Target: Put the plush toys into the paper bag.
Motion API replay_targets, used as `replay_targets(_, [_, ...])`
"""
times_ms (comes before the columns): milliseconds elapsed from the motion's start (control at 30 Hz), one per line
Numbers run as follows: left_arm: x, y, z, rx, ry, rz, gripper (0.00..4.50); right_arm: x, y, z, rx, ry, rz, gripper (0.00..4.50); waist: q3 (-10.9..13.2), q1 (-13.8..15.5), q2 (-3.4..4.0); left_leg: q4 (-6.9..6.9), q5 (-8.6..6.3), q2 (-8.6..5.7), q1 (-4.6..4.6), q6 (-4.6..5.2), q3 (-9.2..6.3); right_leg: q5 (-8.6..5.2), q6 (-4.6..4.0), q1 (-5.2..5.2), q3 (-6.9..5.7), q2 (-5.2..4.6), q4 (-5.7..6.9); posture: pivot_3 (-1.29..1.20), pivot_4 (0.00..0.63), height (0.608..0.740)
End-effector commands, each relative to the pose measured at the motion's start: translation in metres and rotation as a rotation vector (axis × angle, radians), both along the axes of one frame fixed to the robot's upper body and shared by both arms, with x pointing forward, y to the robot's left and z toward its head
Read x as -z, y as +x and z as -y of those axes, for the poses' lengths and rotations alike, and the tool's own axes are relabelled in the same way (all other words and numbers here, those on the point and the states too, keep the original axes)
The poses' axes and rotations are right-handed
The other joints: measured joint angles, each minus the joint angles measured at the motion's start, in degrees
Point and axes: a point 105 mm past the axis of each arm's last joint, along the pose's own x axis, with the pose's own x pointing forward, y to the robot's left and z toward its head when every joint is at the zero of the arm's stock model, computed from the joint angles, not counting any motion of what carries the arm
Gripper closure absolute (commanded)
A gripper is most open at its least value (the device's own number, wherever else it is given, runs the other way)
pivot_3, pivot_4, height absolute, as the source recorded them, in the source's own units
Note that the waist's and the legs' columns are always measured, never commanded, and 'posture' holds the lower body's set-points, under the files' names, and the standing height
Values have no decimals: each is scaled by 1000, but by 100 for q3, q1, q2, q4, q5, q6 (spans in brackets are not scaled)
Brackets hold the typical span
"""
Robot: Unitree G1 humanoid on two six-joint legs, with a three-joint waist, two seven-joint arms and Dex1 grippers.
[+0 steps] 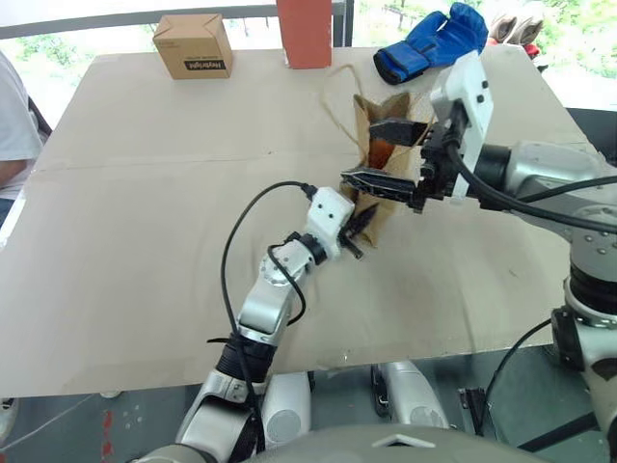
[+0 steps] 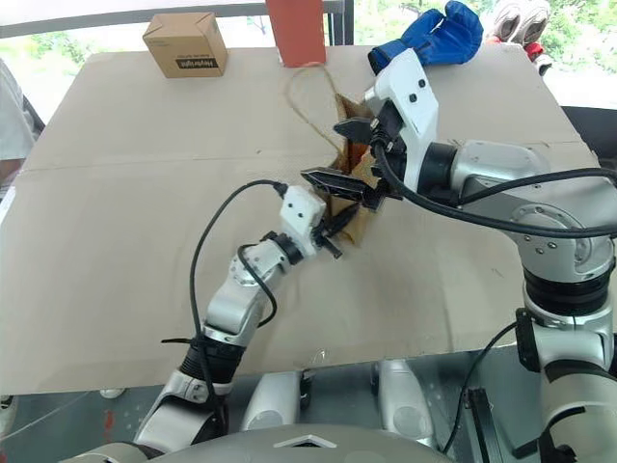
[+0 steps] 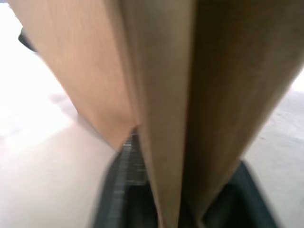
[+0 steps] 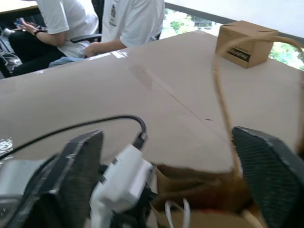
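The brown paper bag (image 1: 390, 207) stands upright mid-table with its mouth open and one loop handle (image 1: 333, 101) hanging over the far side. My left gripper (image 1: 362, 224) is shut on a fold of the bag's lower near edge; in the left wrist view the paper (image 3: 166, 118) runs between its fingers. Over the bag's mouth my right gripper (image 1: 359, 150) is open, one finger (image 1: 395, 128) above and one (image 1: 378, 181) below, holding nothing. A reddish-brown plush toy (image 1: 382, 152) shows inside the mouth, and bits of white and red (image 4: 178, 211) lie in the bag.
A small printed cardboard box (image 1: 193, 45), a tall red-orange box (image 1: 305, 32) and a blue boxing glove (image 1: 431, 40) line the table's far edge. Two people sit at the left side.
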Motion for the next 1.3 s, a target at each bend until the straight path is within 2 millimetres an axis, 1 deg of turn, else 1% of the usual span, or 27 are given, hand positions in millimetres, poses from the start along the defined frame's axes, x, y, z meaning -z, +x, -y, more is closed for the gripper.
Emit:
replay_targets(33, [-21, 3, -21, 31, -21, 89, 4467, -8, -9, 16, 33, 10, 33, 0, 0, 1, 0, 0, 0, 0, 0, 0, 0, 0, 0, 0, 0, 0, -1, 0, 150, 740])
replay_targets(167, [-27, 8, -40, 88, -9, 88, 4467, -3, -21, 32, 32, 23, -14, 0, 0, 12, 0, 1, 0, 0, -3, 0, -1, -1, -2, 0, -3, -2, -2, 0, 150, 740])
replay_targets(233, [-30, 7, -44, 139, -18, 83, 4467, -3, -26, 38, 29, 36, -21, 0, 0, 6, 0, 1, 0, 0, -3, 0, 1, 0, -1, 0, -2, -2, -2, 0, 150, 740])
replay_targets(267, [-31, 7, -47, 161, 13, 107, 4467, -2, -29, 42, 31, 38, -27, 0, 0, 9, 0, 1, 0, 0, -3, 0, 1, 0, -1, 0, -2, -2, -2, 0, 150, 740])
replay_targets(333, [-39, 3, -57, 256, 31, 153, 4467, 9, -30, 50, 79, 2, -22, 0, 0, 12, 0, 1, 0, 0, -3, 0, -1, -1, -1, 1, -5, -2, -2, 0, 150, 740])
replay_targets(367, [-44, -3, -67, 340, 64, 178, 4467, 19, -30, 51, 98, -20, -22, 0, -4, 20, -7, 0, 0, 0, -2, 0, -1, -1, -1, 2, -4, -2, -3, 0, 150, 740])
replay_targets(400, [-47, -7, -73, 400, 86, 195, 4467, 25, -31, 52, 109, -34, -21, 0, -5, 12, -9, 0, 0, 1, -4, 0, -7, -1, -2, 1, -11, 1, -3, 0, 150, 740])
replay_targets(433, [-48, -13, -79, 477, 99, 177, 4467, 31, -32, 54, 113, -38, -26, 0, -4, -12, -7, -1, 0, 3, -3, 0, -8, -4, -7, 1, -12, 2, -3, 0, 150, 740])
replay_targets(500, [-49, -16, -93, 580, 158, 162, 4467, 43, -33, 56, 123, -51, -37, 0, -1, -34, 1, -3, 0, 4, 1, 0, -3, -13, -22, 0, -7, 2, -1, 0, 150, 740])
replay_targets(533, [-48, -19, -103, 640, 218, 153, 4467, 52, -33, 55, 133, -68, -42, 0, -1, -25, 1, -2, 0, 3, 1, 0, -2, -13, -22, 0, -6, 2, 0, 0, 150, 740])
replay_targets(600, [-42, -16, -120, 678, 325, 125, 4467, 67, -33, 55, 149, -94, -49, 0, -4, -21, -4, 0, 0, 4, 2, 0, -6, -15, -23, 0, -11, 4, 1, 0, 150, 740])
replay_targets(633, [-40, -13, -126, 669, 349, 105, 4467, 71, -34, 54, 154, -97, -52, 0, -4, -19, -3, 0, 0, 4, 2, 0, -5, -15, -23, 0, -9, 3, 0, 0, 150, 740])
replay_targets(700, [-35, -7, -132, 652, 381, 80, 4467, 76, -35, 55, 159, -96, -52, 0, -4, -15, -2, 0, 0, 4, 1, 0, -4, -15, -23, 0, -8, 1, -3, 0, 150, 740])
replay_targets(733, [-32, -5, -135, 644, 386, 58, 3417, 79, -36, 55, 162, -96, -52, 0, -3, -9, -3, 0, 0, 3, -1, 0, -1, -15, -23, 0, -8, -2, -4, 0, 150, 740])
replay_targets(767, [-30, -3, -138, 633, 384, 40, 3166, 81, -37, 55, 167, -95, -54, 0, -4, 2, -3, 1, 0, 3, -3, 0, 0, -15, -23, 1, -7, -2, -7, 0, 150, 740])
replay_targets(800, [-29, -1, -140, 621, 370, 21, 2725, 82, -37, 55, 173, -93, -56, 0, -4, 8, -6, 2, 0, 2, -6, 0, 0, -15, -23, 1, -8, -3, -8, 0, 150, 740])
replay_targets(833, [-29, 0, -141, 615, 358, 11, 2170, 83, -38, 55, 177, -92, -55, 0, -4, 5, -7, 4, 0, 3, -8, 0, -1, -15, -22, 1, -10, -3, -8, 0, 150, 740])
replay_targets(867, [-30, 0, -142, 612, 337, -5, 1923, 85, -39, 55, 179, -92, -58, 0, -3, 2, -8, 4, 0, 3, -9, 0, -1, -15, -22, 0, -10, -3, -8, 0, 150, 740])
replay_targets(900, [-32, -4, -145, 615, 322, -6, 1361, 87, -38, 55, 184, -92, -58, 0, -3, 2, -8, 4, 0, 4, -10, 0, -2, -15, -22, -1, -10, -2, -7, 0, 150, 740])
replay_targets(967, [-34, -15, -154, 607, 289, -45, 561, 91, -34, 54, 191, -101, -56, 0, -3, -19, -8, 4, 0, 6, -9, 0, -4, -14, -23, -2, -11, 0, -5, 0, 150, 740])
replay_targets(1033, [-33, -27, -165, 563, 281, -79, 561, 94, -26, 52, 195, -115, -38, 0, -3, -126, -7, 2, 0, 12, -5, 0, 1, -14, -23, -3, -7, 2, -2, 0, 150, 740])
replay_targets(1100, [-34, -36, -170, 507, 267, -88, 561, 96, -19, 50, 193, -132, -16, 0, -2, -172, -6, -5, 0, 19, 4, 0, 5, -15, -23, -2, -7, 5, 1, 0, 150, 740])
replay_targets(1300, [-39, -63, -175, 392, 225, -91, 561, 93, 5, 38, 161, -155, 64, 0, -1, -107, -4, -3, 0, 24, 8, -1, 5, -17, -24, -3, -11, 7, 7, 0, 150, 740])
